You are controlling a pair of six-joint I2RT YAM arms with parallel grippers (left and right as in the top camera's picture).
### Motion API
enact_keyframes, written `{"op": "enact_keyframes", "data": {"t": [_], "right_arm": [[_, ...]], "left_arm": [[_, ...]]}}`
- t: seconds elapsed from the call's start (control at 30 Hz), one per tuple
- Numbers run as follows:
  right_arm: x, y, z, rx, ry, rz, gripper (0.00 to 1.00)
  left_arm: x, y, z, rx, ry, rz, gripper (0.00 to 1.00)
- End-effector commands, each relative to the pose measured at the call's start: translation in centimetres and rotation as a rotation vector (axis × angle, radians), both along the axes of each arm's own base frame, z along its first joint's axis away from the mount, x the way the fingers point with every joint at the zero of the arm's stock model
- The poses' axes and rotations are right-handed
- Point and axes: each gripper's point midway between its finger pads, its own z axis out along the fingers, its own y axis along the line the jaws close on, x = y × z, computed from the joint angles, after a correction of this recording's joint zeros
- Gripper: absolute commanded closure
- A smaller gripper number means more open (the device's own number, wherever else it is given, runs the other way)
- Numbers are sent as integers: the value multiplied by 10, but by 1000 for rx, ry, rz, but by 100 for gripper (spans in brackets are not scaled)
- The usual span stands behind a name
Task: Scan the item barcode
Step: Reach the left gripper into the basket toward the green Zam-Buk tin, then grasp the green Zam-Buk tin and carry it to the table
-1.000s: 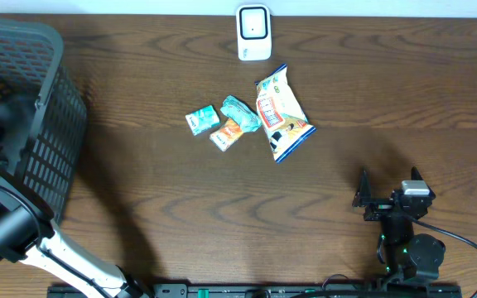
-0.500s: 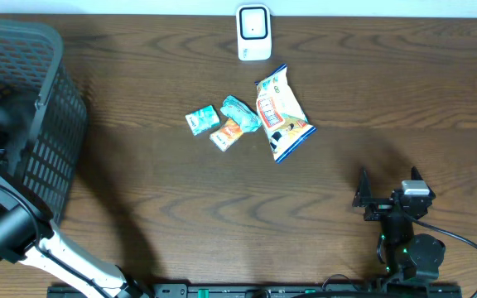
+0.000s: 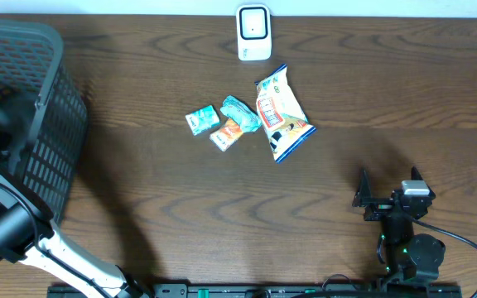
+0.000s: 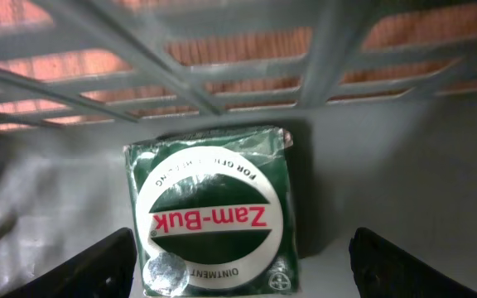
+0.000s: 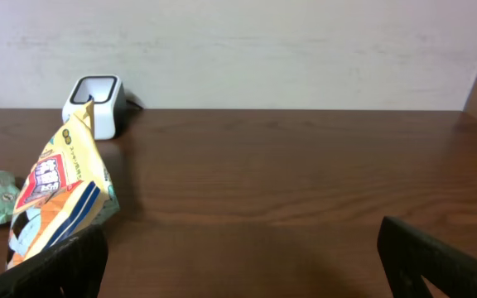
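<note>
Your left gripper [image 4: 240, 269] is spread over the green box [image 4: 209, 207] in the basket [image 3: 48, 124], right gripper [image 5: 243, 261] spread, idle; packets [image 3: 225, 132] near the scanner [image 3: 253, 33] likely left to scan.

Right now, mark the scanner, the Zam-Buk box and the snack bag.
scanner [image 3: 254, 31]: overhead view, its white front face.
Zam-Buk box [image 4: 209, 219]: left wrist view, red lettering on label.
snack bag [image 3: 281, 116]: overhead view, middle of printed front.

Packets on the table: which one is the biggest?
The yellow-and-blue snack bag, farthest right in the pile. The others left of it are much smaller.
</note>
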Motion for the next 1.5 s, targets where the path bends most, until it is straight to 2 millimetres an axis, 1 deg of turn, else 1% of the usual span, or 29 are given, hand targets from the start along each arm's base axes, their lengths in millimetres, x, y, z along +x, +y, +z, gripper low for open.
{"op": "enact_keyframes", "data": {"t": [0.0,0.17,0.37,0.43,0.57,0.6,0.63,0.67,0.7,0.77,0.83,0.87,0.9,0.93,0.97,1.0,1.03,1.07,1.1,1.17,1.27,1.3,1.37,1.4,1.43,1.47], "right_arm": [[0,-2,-1,11,1,-10,1],[0,-2,-1,11,0,-10,1],[0,-2,-1,11,0,-10,1],[0,-2,-1,11,0,-10,1],[0,-2,-1,11,1,-10,1],[0,-2,-1,11,0,-10,1],[0,-2,-1,11,0,-10,1],[0,-2,-1,11,1,-10,1],[0,-2,-1,11,0,-10,1],[0,-2,-1,11,0,-10,1],[0,-2,-1,11,1,-10,1],[0,-2,-1,11,1,-10,1],[0,-2,-1,11,1,-10,1],[0,-2,-1,11,1,-10,1],[0,-2,-1,11,1,-10,1],[0,-2,-1,11,0,-10,1],[0,-2,-1,11,0,-10,1],[0,-2,-1,11,0,-10,1],[0,-2,-1,11,1,-10,1],[0,-2,-1,11,0,-10,1],[0,-2,-1,11,0,-10,1],[0,-2,-1,11,0,-10,1],[0,-2,-1,11,0,-10,1],[0,-2,-1,11,1,-10,1],[0,-2,-1,11,0,-10,1],[0,-2,-1,11,0,-10,1]], "left_arm": [[-9,0,-15,-2,26,0,18],[-14,8,-23,22,9,16,18],[-30,11,-33,7,24,47,18],[-34,11,-34,1,29,54,18],[-35,12,-33,1,33,44,19],[-35,11,-33,0,35,41,21],[-35,11,-33,-2,37,41,26],[-36,10,-33,-8,43,41,41],[-37,9,-33,-9,44,41,50],[-38,8,-28,-8,43,41,61],[-38,8,-20,1,34,41,69],[-37,9,-13,12,23,42,75],[-35,8,2,27,-4,40,81],[-34,8,12,39,-23,38,88],[-34,9,25,59,-44,39,92],[-33,9,35,73,-61,38,92],[-31,6,53,90,-100,31,92],[-29,4,66,99,-131,24,92],[-27,1,78,104,-165,16,92],[-20,-10,110,114,-268,-11,93],[-9,-31,160,109,-461,-36,92],[-6,-38,172,101,-512,-44,92],[4,-61,205,56,-663,-77,92],[8,-73,218,29,-726,-98,93],[11,-82,227,8,-767,-115,92],[16,-99,242,-33,-837,-159,93]]}}
